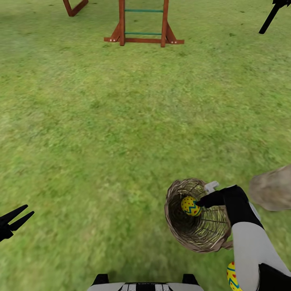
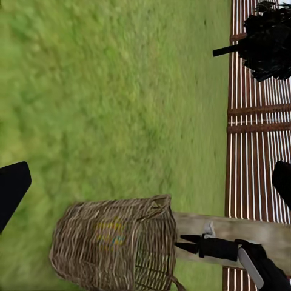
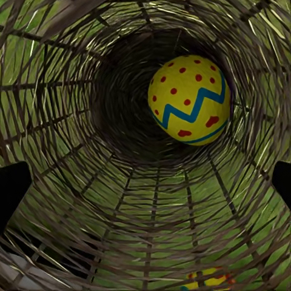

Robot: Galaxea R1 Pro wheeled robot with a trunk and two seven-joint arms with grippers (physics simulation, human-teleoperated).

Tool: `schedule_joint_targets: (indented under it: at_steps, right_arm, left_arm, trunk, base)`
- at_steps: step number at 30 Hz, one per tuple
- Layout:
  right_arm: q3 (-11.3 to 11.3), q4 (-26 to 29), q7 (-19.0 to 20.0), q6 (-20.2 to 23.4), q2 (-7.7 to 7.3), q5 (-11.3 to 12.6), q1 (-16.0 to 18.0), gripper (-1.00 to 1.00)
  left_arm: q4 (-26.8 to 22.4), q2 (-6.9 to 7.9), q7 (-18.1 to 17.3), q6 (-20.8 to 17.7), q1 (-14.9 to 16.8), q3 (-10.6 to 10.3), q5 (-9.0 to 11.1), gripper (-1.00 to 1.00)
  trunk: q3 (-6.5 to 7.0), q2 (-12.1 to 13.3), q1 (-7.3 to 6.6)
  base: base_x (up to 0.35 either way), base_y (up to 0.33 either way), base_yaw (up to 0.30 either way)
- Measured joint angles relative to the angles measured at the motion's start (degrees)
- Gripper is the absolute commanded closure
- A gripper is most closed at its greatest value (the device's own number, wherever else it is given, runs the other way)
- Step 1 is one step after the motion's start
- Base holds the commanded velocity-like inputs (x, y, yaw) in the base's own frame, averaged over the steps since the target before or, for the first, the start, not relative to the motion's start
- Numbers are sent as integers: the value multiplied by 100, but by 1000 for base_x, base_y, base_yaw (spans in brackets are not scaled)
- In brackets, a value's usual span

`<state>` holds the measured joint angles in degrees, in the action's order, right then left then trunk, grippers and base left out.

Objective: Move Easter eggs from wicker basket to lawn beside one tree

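The wicker basket stands upright on the lawn, close beside the pale tree trunk. One yellow Easter egg with a blue zigzag and red dots rests deep inside it. My right gripper is at the basket's mouth, open, its fingers spread wide and short of the egg. A second egg lies on the grass beside my right forearm, and shows through the weave. My left gripper hangs open and empty, far to the left.
A wooden play set ladder stands far ahead across open grass. In the left wrist view a slatted fence and a dark conifer stand behind the trunk. My base is at the bottom edge.
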<state>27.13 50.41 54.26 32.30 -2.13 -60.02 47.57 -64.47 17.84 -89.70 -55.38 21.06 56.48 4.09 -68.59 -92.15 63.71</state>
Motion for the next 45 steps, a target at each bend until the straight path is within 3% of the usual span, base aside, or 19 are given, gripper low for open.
schedule_joint_targets:
  at_steps: [8,13,16,24,30,35,37,40,45]
  right_arm:
    - [0,6,-114,1,34,0,2,-100]
    - [-3,40,-117,15,38,1,0,-100]
    - [-32,352,-90,30,35,2,3,-100]
    - [-61,559,-70,378,35,-10,2,-100]
    - [-488,493,-63,551,36,-43,-55,-100]
    - [-826,484,-58,866,45,-237,-74,-100]
    - [-871,471,-57,900,121,-270,-76,-100]
    - [-902,460,-98,925,376,-358,-77,-100]
    - [-902,394,-431,901,508,-497,-77,-100]
  left_arm:
    - [5,0,0,0,0,0,0,-100]
    - [5,0,0,0,0,0,0,-100]
    - [11,0,0,0,0,0,0,-100]
    - [14,0,0,0,-2,0,4,-100]
    - [19,-1,0,0,0,0,2,-100]
    - [14,-84,0,0,0,0,0,-100]
    - [8,-112,0,0,0,0,0,-100]
    - [-17,-130,0,1,1,0,6,-100]
    - [-50,-178,0,0,0,0,8,-100]
  trunk:
    - [-144,-321,176]
    - [-144,-322,176]
    - [-144,-322,176]
    - [-163,-322,176]
    - [-192,-322,176]
    - [-194,-322,176]
    - [-194,-322,176]
    - [-194,-322,176]
    - [-194,-322,176]
  base:
    - [0,0,0]
    - [0,0,0]
    - [0,0,0]
    - [0,0,0]
    - [0,0,0]
    - [0,0,0]
    - [0,0,0]
    - [0,0,0]
    - [0,0,0]
